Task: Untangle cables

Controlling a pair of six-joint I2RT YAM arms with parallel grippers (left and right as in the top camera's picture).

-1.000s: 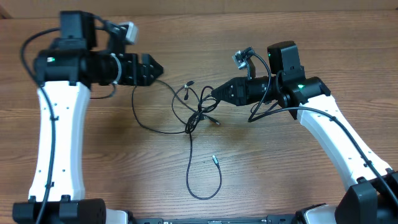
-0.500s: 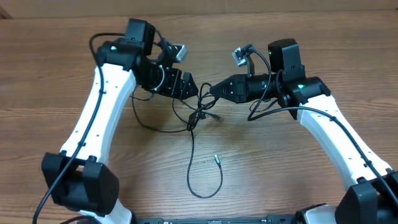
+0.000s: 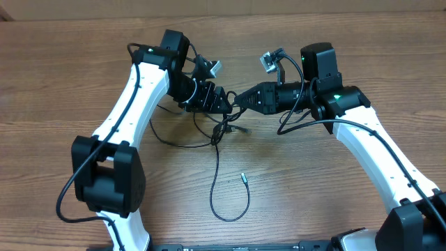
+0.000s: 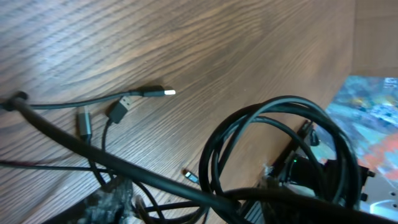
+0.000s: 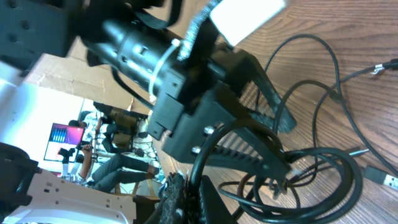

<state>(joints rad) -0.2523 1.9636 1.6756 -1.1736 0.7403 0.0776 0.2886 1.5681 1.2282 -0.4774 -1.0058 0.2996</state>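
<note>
The cables (image 3: 221,130) are several thin black cords bunched at the table's middle. One long loop trails toward the front and ends in a silver tip (image 3: 242,178); another loop lies to the left (image 3: 167,139). My right gripper (image 3: 240,102) is shut on a cable strand at the bunch's top, seen in the right wrist view (image 5: 200,194). My left gripper (image 3: 223,104) faces it, almost touching; in the right wrist view its fingers (image 5: 287,149) are spread around looped strands (image 5: 329,168). The left wrist view shows plug ends (image 4: 155,92) on the wood.
The wooden table (image 3: 334,188) carries only the cords. The arms' own thicker black wires hang near both wrists (image 4: 280,143). Both arm bases stand at the front corners.
My left arm has swung right from the far left and brought its gripper up to the bunch, tip to tip with the right gripper. The right arm has stayed still.
</note>
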